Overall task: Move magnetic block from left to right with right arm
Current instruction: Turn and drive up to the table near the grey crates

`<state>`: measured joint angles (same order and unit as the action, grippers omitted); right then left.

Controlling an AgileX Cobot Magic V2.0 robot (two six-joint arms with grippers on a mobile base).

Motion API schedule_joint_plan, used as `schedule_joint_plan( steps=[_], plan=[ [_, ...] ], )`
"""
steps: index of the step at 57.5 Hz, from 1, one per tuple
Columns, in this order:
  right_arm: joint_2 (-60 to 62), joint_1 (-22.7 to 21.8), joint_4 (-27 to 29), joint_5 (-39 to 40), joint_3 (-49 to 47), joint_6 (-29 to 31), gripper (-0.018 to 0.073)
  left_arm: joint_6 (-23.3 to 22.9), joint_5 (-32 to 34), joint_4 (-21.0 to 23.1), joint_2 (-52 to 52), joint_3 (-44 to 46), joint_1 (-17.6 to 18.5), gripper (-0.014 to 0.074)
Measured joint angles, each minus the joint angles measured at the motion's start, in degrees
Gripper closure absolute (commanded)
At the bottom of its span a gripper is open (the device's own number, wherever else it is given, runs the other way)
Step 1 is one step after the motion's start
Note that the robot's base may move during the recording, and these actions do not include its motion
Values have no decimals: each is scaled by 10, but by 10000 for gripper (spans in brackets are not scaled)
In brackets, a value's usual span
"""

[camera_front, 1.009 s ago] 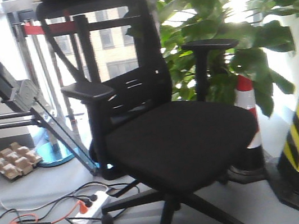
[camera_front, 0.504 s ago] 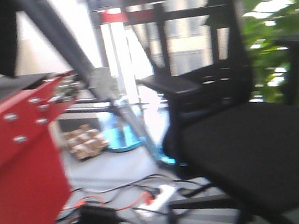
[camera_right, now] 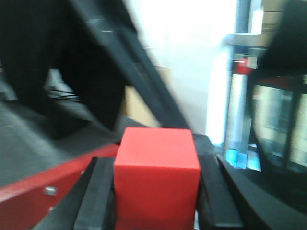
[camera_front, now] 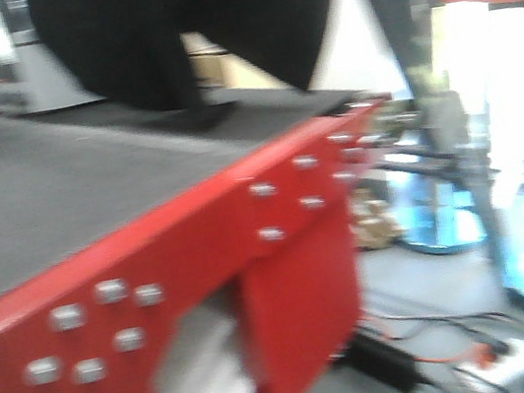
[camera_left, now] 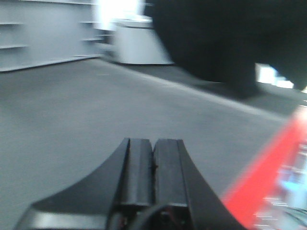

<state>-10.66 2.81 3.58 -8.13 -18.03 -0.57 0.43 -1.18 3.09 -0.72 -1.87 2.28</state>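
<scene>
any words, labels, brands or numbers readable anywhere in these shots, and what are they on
No text can be read in any view.
magnetic block: plain red faces, no print.
red table edge: only bolt heads, no label.
left end effector: plain black, no marking.
Background shelves and window area: too blurred to show any lettering.
</scene>
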Motion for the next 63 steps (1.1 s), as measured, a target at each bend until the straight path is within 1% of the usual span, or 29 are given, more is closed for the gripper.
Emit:
schedule_joint_plan(
  steps=[63],
  plan=[
    [0,0,0,0,0,0,230,0,0,0,0,0,0,722]
  ],
)
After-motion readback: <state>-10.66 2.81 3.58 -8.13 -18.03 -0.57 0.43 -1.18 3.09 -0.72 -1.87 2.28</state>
